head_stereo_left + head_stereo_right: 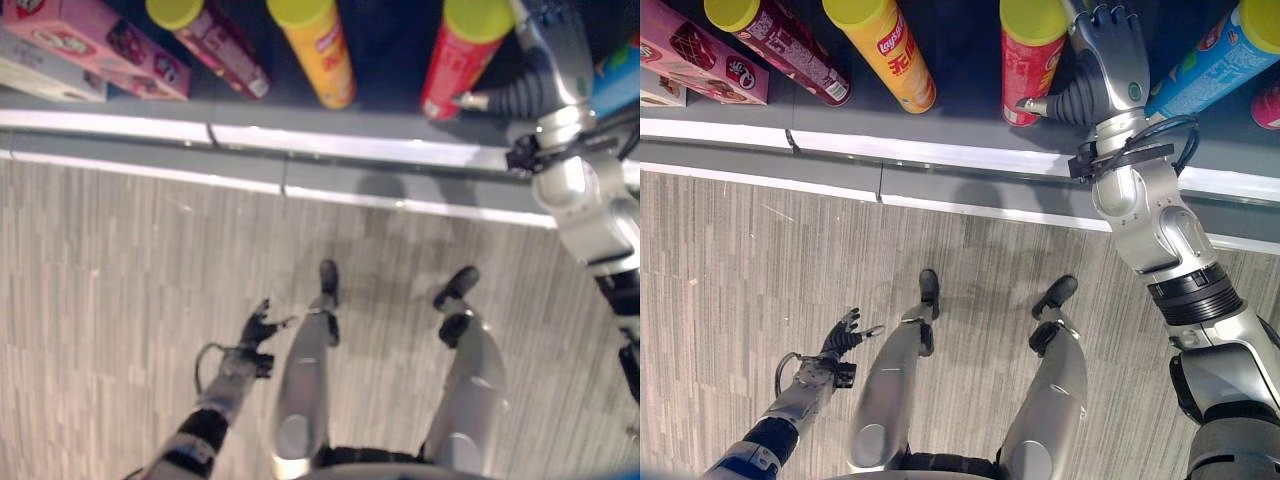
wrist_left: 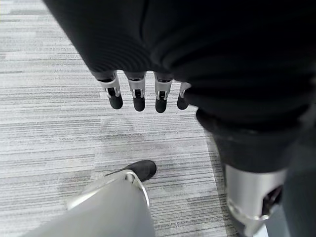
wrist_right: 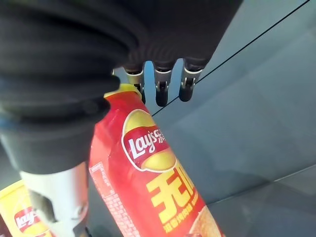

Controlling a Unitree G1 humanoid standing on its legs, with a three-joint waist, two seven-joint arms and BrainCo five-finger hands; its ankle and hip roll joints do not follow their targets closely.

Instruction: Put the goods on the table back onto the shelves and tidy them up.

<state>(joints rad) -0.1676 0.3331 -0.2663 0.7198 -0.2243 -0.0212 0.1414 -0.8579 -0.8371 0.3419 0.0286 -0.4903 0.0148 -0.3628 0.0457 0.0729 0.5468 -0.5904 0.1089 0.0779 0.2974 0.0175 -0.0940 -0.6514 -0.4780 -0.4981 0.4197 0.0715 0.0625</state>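
up on the shelf point(image 1: 940, 150), the right hand point(image 1: 1110, 50) reaches in just beside the red crisp can point(image 1: 1032, 60), on the side away from the yellow crisp can point(image 1: 885, 50). in the right wrist view its fingers point(image 3: 163, 91) hang fairly straight and relaxed past the red can's yellow lid, with the can's body running close along the wrist cover; they are not curled round it, though whether the thumb touches the can cannot be told. the red can stands upright on the dark shelf floor between the yellow can and a blue crisp can point(image 1: 1225, 60), apart from both. further along the row towards the robot's left stand a maroon crisp can point(image 1: 780, 45) and, beyond it, a pink box point(image 1: 700, 60). all the cans have yellow lids. the left hand point(image 1: 843, 335) hangs low over the grey striped floor point(image 1: 740, 270), well apart from the shelf, its fingers point(image 2: 138, 96) loosely spread and straight, holding nothing.
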